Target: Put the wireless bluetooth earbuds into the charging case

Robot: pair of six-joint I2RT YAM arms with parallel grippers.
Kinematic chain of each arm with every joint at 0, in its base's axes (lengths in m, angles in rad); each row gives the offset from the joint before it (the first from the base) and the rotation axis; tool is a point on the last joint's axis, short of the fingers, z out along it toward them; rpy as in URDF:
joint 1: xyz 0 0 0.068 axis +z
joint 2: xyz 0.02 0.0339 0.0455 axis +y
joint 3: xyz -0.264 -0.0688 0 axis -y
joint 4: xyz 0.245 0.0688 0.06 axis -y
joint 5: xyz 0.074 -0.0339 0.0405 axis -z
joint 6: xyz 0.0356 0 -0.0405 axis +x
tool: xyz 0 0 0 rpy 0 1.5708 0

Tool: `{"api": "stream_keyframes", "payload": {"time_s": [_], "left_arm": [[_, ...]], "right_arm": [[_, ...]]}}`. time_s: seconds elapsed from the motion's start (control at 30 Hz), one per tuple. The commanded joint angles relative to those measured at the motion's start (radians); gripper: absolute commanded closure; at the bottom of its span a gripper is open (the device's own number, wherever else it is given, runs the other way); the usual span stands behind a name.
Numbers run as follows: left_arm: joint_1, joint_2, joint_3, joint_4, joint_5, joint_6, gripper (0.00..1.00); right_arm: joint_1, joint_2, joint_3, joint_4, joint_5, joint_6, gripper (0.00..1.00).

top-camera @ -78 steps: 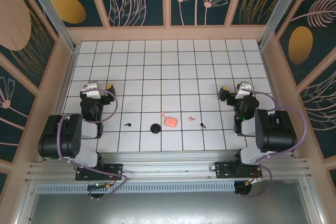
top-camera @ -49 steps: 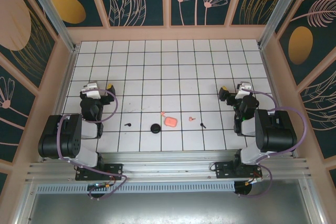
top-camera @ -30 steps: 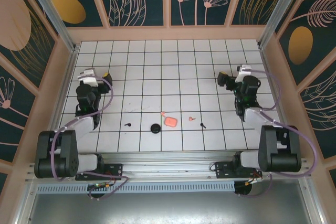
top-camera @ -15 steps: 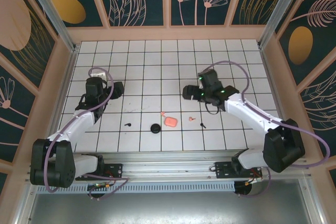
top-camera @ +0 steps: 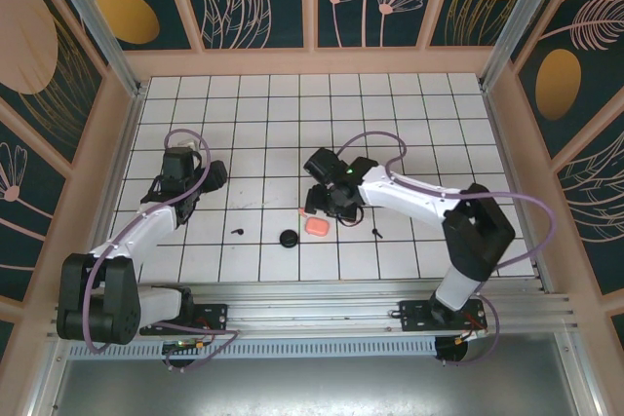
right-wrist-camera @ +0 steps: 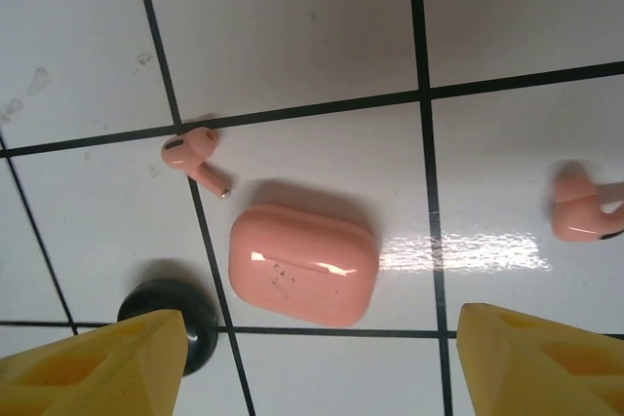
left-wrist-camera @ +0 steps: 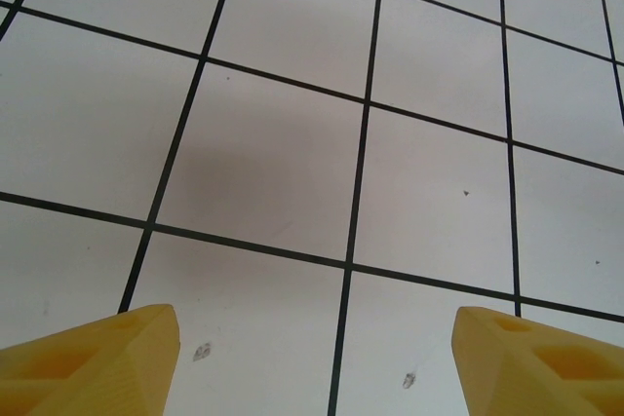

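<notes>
Lying shut near the middle of the white tiled surface (top-camera: 390,114) is the salmon-pink rounded plastic charging case (right-wrist-camera: 303,263); its lid is down, so whatever is inside cannot be seen. All four earbuds lie outside it on the tiles. One salmon-pink stemmed earbud (right-wrist-camera: 192,155) sits just far-left of the case, apart from it, and a second salmon-pink earbud (right-wrist-camera: 585,211) lies to its right. A black round disc (right-wrist-camera: 200,328) rests just near-left of the case (partly behind a yellow fingertip in the right wrist view). One tiny black stemmed earbud (top-camera: 237,232) lies left of the disc, and the other black earbud (top-camera: 375,233) lies right of the case. The right end effector (right-wrist-camera: 319,362) hangs over the case, released, its yellow fingers wide apart with nothing between them. The left end effector (left-wrist-camera: 317,362) is over bare tiles well to the left, likewise released and holding nothing.
</notes>
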Motion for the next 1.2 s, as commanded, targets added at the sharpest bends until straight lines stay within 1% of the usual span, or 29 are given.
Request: {"api": "stream_keyframes", "payload": {"time_s": [0.0, 0.33, 0.6, 0.77, 0.93, 0.97, 1.1, 1.17], "left_arm": [[-0.005, -0.038, 0.014, -0.014, -0.03, -0.019, 0.26], [-0.006, -0.04, 0.018, -0.02, -0.016, -0.015, 0.26], [-0.005, -0.033, 0.02, -0.02, -0.009, -0.014, 0.26], [-0.005, -0.033, 0.017, -0.018, -0.004, -0.014, 0.26], [-0.005, -0.034, 0.015, -0.015, -0.003, -0.014, 0.26], [-0.005, -0.033, 0.015, -0.014, -0.003, -0.015, 0.26], [-0.005, -0.033, 0.012, -0.011, -0.001, -0.011, 0.26], [-0.005, -0.034, 0.01, -0.008, 0.007, -0.008, 0.27]], "right_arm": [[0.012, 0.071, 0.06, -0.074, 0.004, 0.044, 0.28], [0.035, 0.213, 0.139, -0.08, -0.048, 0.03, 0.23], [0.051, 0.271, 0.161, -0.098, -0.079, 0.022, 0.25], [0.051, 0.295, 0.167, -0.112, -0.067, 0.014, 0.28], [0.05, 0.302, 0.175, -0.106, -0.049, 0.011, 0.28], [0.047, 0.302, 0.176, -0.101, -0.047, 0.008, 0.29], [0.048, 0.3, 0.178, -0.099, -0.033, 0.004, 0.41], [0.047, 0.294, 0.175, -0.097, -0.024, 0.004, 0.43]]}}
